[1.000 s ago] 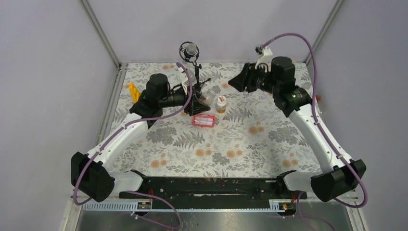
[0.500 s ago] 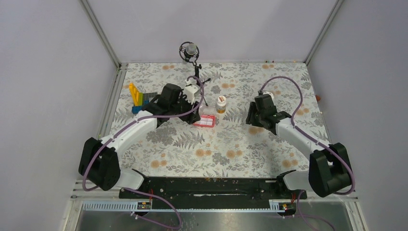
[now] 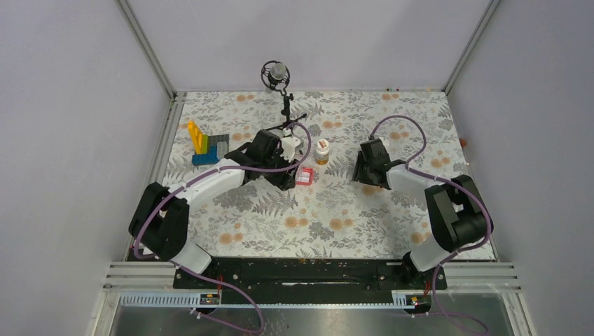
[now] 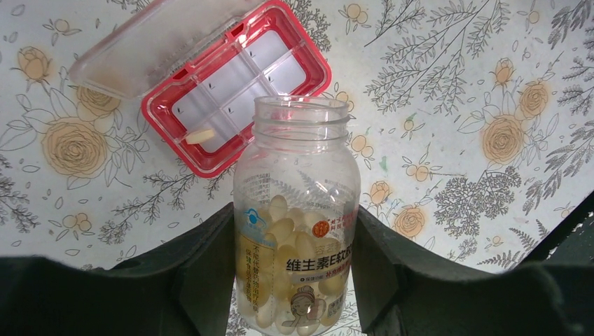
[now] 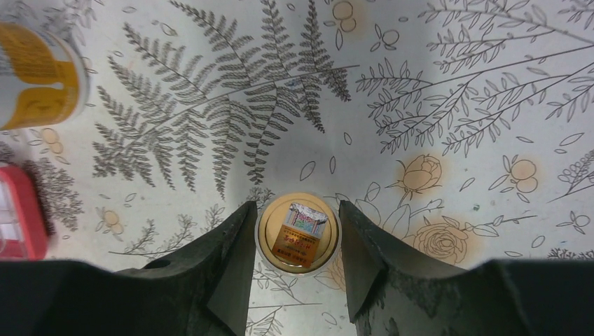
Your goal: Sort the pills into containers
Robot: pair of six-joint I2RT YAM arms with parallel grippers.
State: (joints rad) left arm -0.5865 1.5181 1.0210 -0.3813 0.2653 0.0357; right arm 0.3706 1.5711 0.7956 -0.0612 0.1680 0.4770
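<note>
My left gripper point(image 4: 297, 227) is shut on the clear yellowish bottle point(image 4: 301, 154), which has no cap and holds several pale yellow pills point(image 4: 280, 241). Its mouth points toward the pink compartment box point(image 4: 308, 66), whose lid lies open; one pill point(image 4: 199, 135) rests in a compartment. In the top view the left gripper point(image 3: 286, 166) hovers just left of the box point(image 3: 306, 176). My right gripper point(image 5: 298, 220), low over the cloth, is shut on a round gold bottle cap point(image 5: 298, 245). The white-capped orange-labelled bottle point(image 3: 322, 150) stands upright between the arms.
A blue, yellow and grey toy-brick block point(image 3: 206, 143) sits at the left of the flowered cloth. A black microphone stand point(image 3: 278, 74) rises at the back. The orange-labelled bottle point(image 5: 35, 77) and the box's edge point(image 5: 17, 210) lie left of my right gripper.
Both arms have come down from high and far back toward the middle. The left one came down with the bottle to the box; the right one lowered to the cloth.
</note>
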